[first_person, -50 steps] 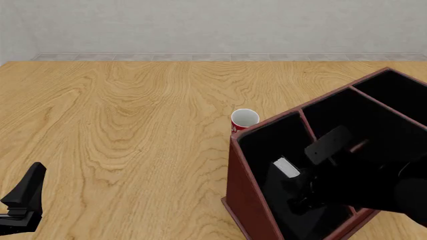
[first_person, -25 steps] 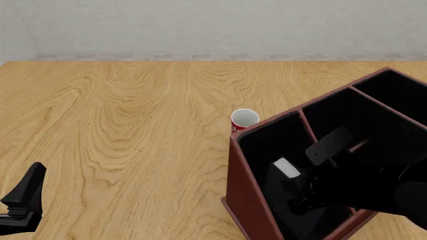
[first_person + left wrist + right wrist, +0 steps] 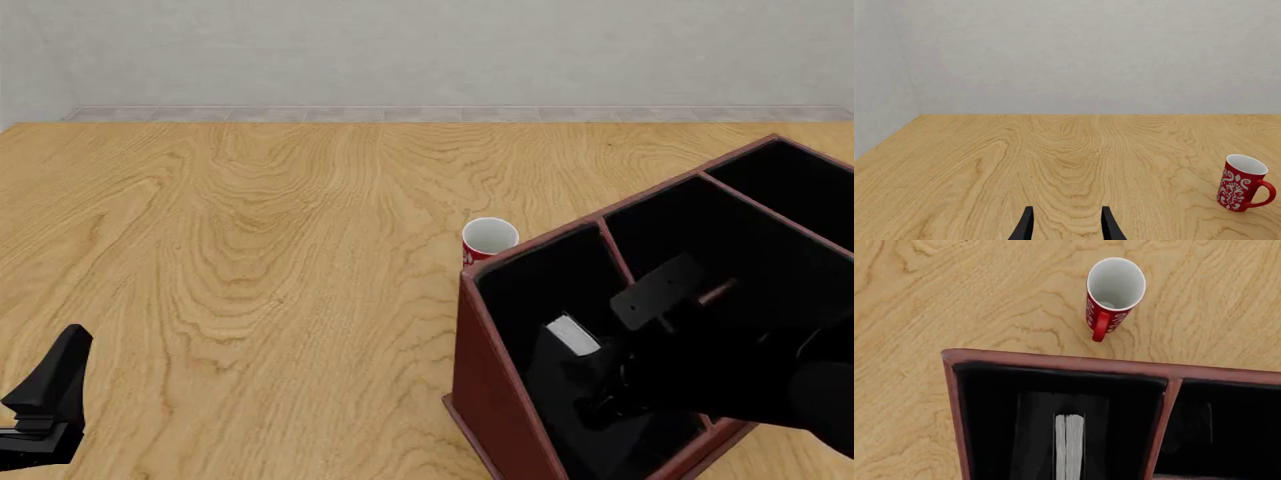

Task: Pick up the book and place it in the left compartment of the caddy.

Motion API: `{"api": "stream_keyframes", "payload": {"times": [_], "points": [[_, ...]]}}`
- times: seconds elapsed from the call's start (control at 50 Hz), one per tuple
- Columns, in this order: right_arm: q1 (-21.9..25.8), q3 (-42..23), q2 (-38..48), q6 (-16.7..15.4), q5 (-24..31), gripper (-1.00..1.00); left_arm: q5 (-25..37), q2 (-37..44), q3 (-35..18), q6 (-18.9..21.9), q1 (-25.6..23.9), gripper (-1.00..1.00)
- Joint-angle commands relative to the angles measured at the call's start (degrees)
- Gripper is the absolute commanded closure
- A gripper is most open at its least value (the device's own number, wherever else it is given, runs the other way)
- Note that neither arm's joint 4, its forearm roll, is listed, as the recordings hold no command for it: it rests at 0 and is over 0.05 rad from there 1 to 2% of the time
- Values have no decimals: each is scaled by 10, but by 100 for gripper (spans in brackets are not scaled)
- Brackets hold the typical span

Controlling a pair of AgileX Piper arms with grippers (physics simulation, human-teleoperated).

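The reddish-brown caddy stands at the right of the table, its rim crossing the right wrist view. The book stands on edge inside the black-lined left compartment, its white page edge facing the wrist camera. My right gripper reaches down into that compartment, its dark fingers flanking the book and closed against its covers. My left gripper rests low at the near left, far from the caddy; its fingertips stand apart with nothing between them.
A red-and-white cup stands just beyond the caddy's far left corner, seen also in the wrist views. Smaller divided sections lie to the right of the book's compartment. A grey wall bounds the table's far edge.
The right arm has shifted very slightly above the caddy. The book and the left arm have not visibly moved.
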Motion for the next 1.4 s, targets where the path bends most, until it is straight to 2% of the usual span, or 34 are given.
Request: {"api": "stream_keyframes", "payload": {"times": [0.02, 0.5, 0.52, 1.4], "points": [[-1, -1, 10, 6, 0, 100, 0, 0, 0, 0, 0, -100], [2, 4, 12, 10, -8, 100, 0, 0, 0, 0, 0, -100], [2, 4, 12, 10, -7, -100, 0, 0, 0, 0, 0, -100], [13, -10, -14, 7, 18, -100, 0, 0, 0, 0, 0, -100]]}}
